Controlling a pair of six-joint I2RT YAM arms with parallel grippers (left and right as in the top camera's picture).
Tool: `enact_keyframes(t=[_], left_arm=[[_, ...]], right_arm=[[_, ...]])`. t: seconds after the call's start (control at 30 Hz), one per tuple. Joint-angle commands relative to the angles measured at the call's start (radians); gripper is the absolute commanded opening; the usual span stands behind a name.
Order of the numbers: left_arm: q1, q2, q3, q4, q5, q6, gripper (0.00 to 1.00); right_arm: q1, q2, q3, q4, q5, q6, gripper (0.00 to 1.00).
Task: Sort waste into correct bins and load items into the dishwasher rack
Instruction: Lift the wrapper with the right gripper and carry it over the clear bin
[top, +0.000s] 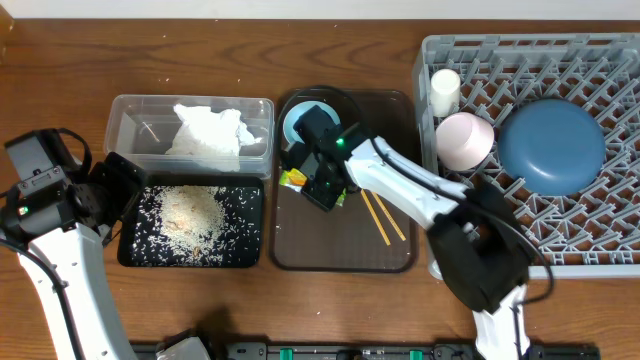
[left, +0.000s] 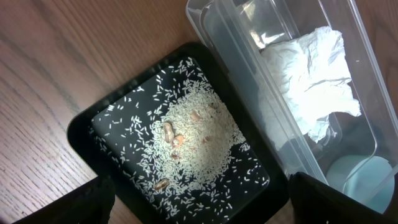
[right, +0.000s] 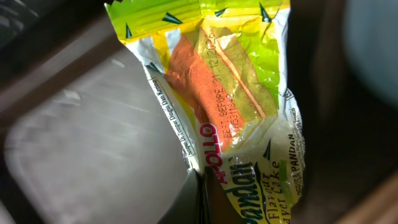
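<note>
Right claw (top: 300, 181), angled down, pinches the snack wrapper (right: 236, 106).

— What's the table carrying on your feed?

— I've got a brown wooden table (top: 60, 60) with four things straight on it. At the left is the clear tub (top: 140, 130), with the black tray (top: 128, 240) right up against its long side. In the middle is the brown serving tray (top: 330, 245), just beside both. On the right is the grey dishwasher rack (top: 600, 240), cut off by my picture's edge.
</note>
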Motion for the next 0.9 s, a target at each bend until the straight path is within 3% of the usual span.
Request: enact_keyframes(t=[0.0,0.17,0.37,0.63,0.87], left_arm=[[0.005,0.0,0.018,-0.002,-0.006,0.005,0.92],[0.005,0.0,0.018,-0.002,-0.006,0.005,0.92],[0.004,0.0,0.018,-0.002,-0.006,0.005,0.92],[0.004,0.0,0.018,-0.002,-0.006,0.005,0.92],[0.004,0.0,0.018,-0.002,-0.006,0.005,0.92]], right_arm=[[0.004,-0.13,0.009,0.001,-0.024,0.002,0.01],[0.005,-0.219,0.009,0.069,-0.024,0.032,0.01],[0.015,-0.216,0.008,0.28,-0.023,0.032,0.01],[0.032,-0.081,0.008,0.662,-0.025,0.029,0.01],[0.062,0.063,0.008,0.868,-0.097,-0.002,0.01]])
